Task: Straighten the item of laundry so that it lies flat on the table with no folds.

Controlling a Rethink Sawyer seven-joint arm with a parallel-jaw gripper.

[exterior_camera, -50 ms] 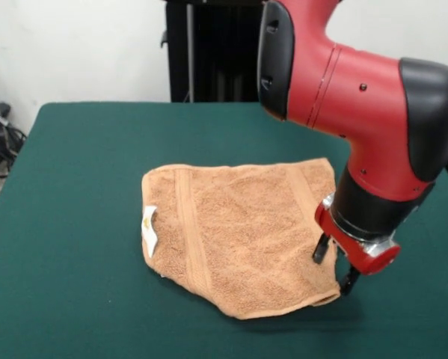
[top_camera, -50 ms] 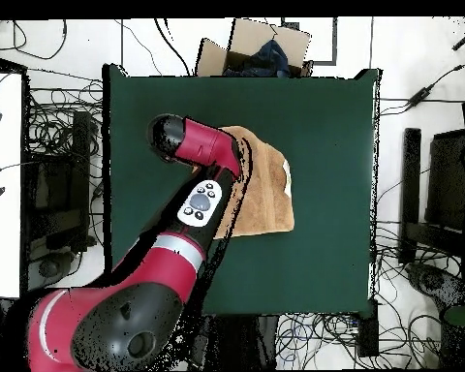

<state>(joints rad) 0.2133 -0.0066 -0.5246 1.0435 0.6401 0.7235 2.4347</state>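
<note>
One tan-orange terry towel (exterior_camera, -50 ms: 242,239) lies near the middle of the green desk (exterior_camera, -50 ms: 74,164), spread out but not square: its near edge curls under and the outline is lopsided. Woven border bands run down it, and a white label (exterior_camera, -50 ms: 149,228) with yellow print sticks out at its left edge in the front view. At the towel's opposite side, the tool (exterior_camera, -50 ms: 336,268) hangs just over the near right corner, its two dark fingers apart, one above the cloth and one just off its edge. From overhead, the red arm (top_camera, -50 ms: 202,199) covers that side of the towel.
</note>
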